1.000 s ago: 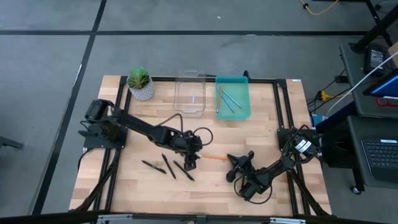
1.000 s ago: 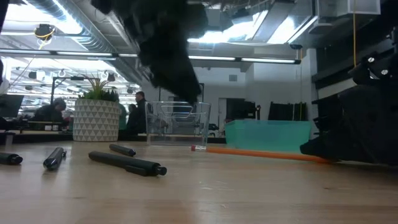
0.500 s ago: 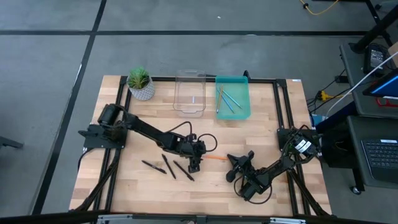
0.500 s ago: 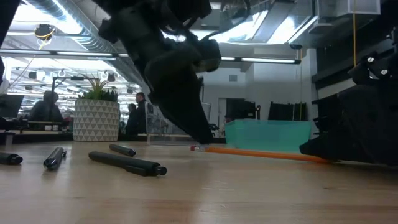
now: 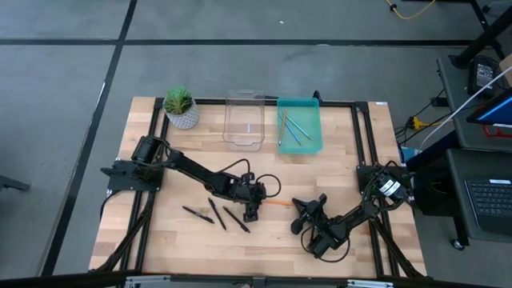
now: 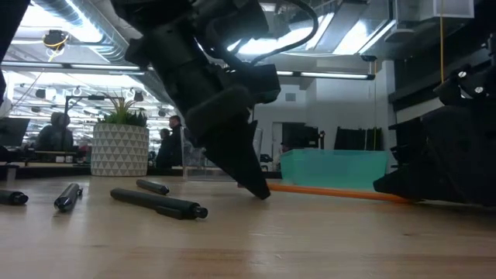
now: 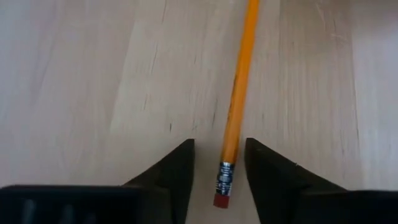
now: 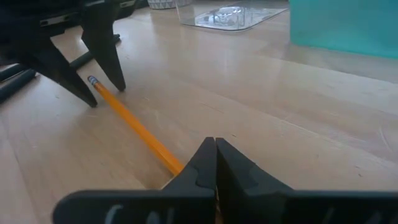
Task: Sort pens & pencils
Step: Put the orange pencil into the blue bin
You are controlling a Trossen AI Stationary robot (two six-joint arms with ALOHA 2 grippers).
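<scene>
While its two dark fingers stand apart on either side of the eraser end of an orange pencil [image 7: 237, 106], the left gripper [image 5: 251, 213] has its tips down on the desk [image 5: 176, 232] near the middle, not yet clamped on anything. Toward the front right corner the right gripper [image 5: 299, 225] lies low with its fingers pressed together, the pencil's far end held between them. Sorting looks partly done: a few light blue pencils [image 5: 294, 128] and an orange one already lie in the teal tray [image 5: 314, 144] at the back edge, while the clear tray [image 5: 244, 138] beside it looks nearly empty. Left to do, by my reckoning, are this pencil and the black pens [image 5: 216, 215], which lie loose just left of the left gripper. The pencil is slim and glossy with a metal band and pink eraser; the pens are stubby matte cylinders; the desk is pale planked wood.
</scene>
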